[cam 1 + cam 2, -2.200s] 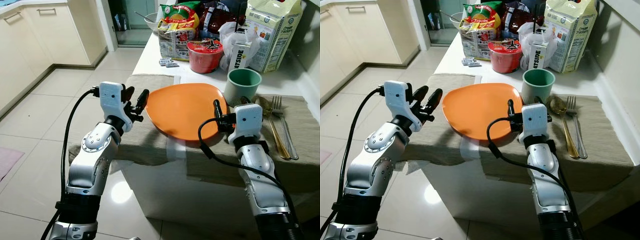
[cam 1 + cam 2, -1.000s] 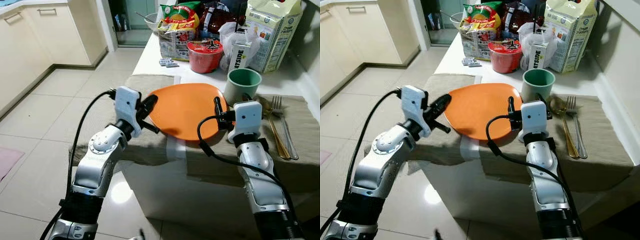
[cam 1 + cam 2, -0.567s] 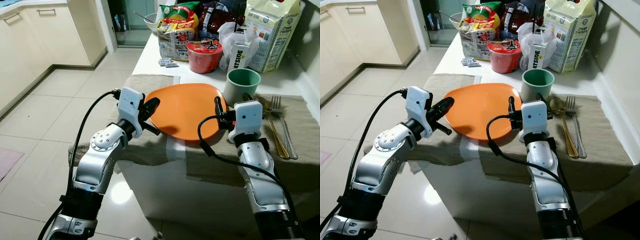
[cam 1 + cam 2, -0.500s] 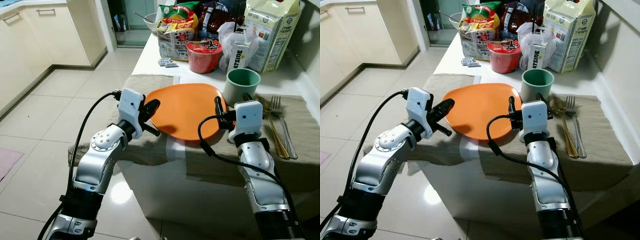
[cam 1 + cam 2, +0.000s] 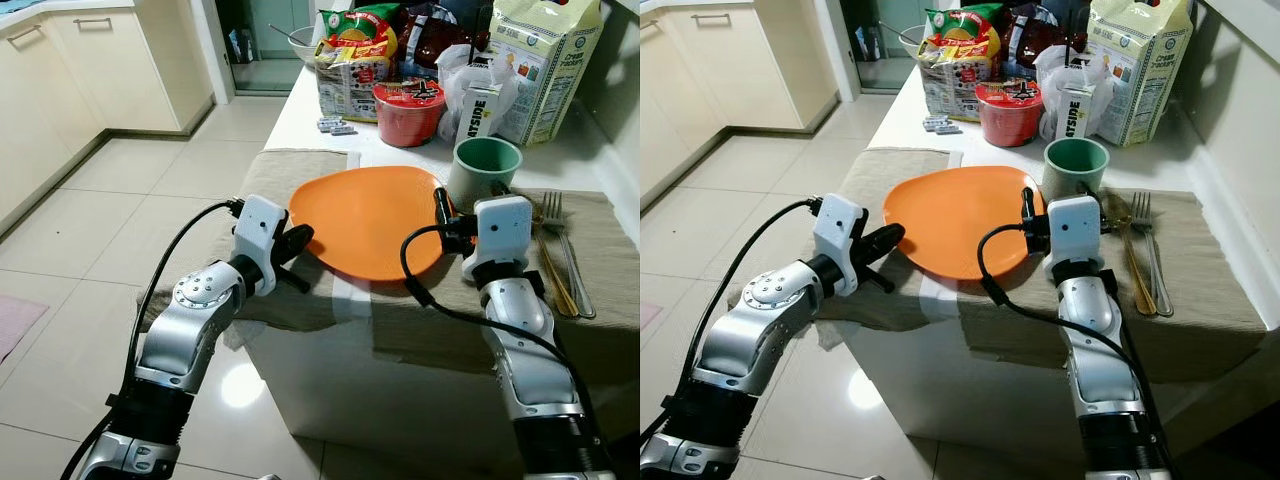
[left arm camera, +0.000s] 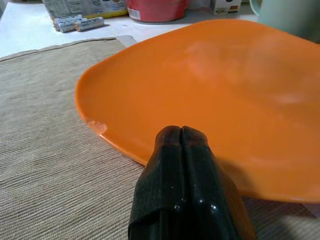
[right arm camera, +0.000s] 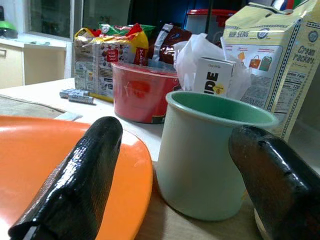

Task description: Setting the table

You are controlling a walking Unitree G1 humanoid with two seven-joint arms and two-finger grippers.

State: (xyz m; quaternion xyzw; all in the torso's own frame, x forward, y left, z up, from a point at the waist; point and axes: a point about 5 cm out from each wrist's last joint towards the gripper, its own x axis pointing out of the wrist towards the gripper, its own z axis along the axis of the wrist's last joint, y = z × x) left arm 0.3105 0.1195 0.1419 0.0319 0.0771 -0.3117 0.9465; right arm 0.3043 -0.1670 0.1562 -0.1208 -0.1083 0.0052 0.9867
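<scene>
Left gripper (image 6: 181,134) fingers pressed together at the plate (image 5: 370,215) rim, near the table's (image 5: 610,240) front edge. Right gripper (image 7: 175,165) spread, straddling the cup (image 7: 207,150). Risks: a nudge slides the plate off the edge; closing right tips the cup.

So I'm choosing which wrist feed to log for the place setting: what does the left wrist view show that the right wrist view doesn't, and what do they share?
Left wrist view: the left gripper, fingers pressed together, at the near rim of the orange plate, the beige placemat under it, and a pale chip on the plate's rim.

Right wrist view: the right gripper, fingers spread on either side of the green cup, plus the snack bag, the Oatside carton and the large cream bag.

Shared: the plate, the cup, the red bowl and the batteries.
</scene>
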